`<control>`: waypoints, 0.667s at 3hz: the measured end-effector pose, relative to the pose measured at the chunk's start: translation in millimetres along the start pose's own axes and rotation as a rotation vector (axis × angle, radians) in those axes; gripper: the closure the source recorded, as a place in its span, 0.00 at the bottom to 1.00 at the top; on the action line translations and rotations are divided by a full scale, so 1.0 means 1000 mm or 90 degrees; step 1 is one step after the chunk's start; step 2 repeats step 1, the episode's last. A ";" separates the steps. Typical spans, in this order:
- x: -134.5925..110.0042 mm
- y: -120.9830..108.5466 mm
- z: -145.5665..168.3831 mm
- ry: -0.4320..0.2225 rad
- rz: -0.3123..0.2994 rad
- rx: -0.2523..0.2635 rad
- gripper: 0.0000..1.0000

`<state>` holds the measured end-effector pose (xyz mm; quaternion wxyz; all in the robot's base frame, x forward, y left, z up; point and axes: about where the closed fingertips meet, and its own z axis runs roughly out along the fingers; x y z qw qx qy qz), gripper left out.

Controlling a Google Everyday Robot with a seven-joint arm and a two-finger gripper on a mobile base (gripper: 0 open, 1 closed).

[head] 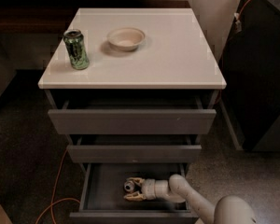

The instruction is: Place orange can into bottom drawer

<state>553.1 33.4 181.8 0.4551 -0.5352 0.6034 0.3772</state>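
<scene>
Gripper (130,190) inside open dark grey bottom drawer (101,185), open around slim orange metal can (129,186); risk on withdrawal: can likely rolls, jams drawer.

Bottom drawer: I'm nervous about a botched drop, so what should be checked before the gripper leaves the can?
1. Bottom drawer pulled open: ok.
2. Gripper inside the drawer: ok.
3. Orange can between the fingers: ok.
4. Can resting on the drawer floor: ok.
5. Green can and bowl up on the cabinet top, out of the way: ok.
</scene>
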 end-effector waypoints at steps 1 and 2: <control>0.000 0.001 0.002 -0.001 0.000 -0.002 0.00; 0.000 0.001 0.002 -0.001 0.000 -0.002 0.00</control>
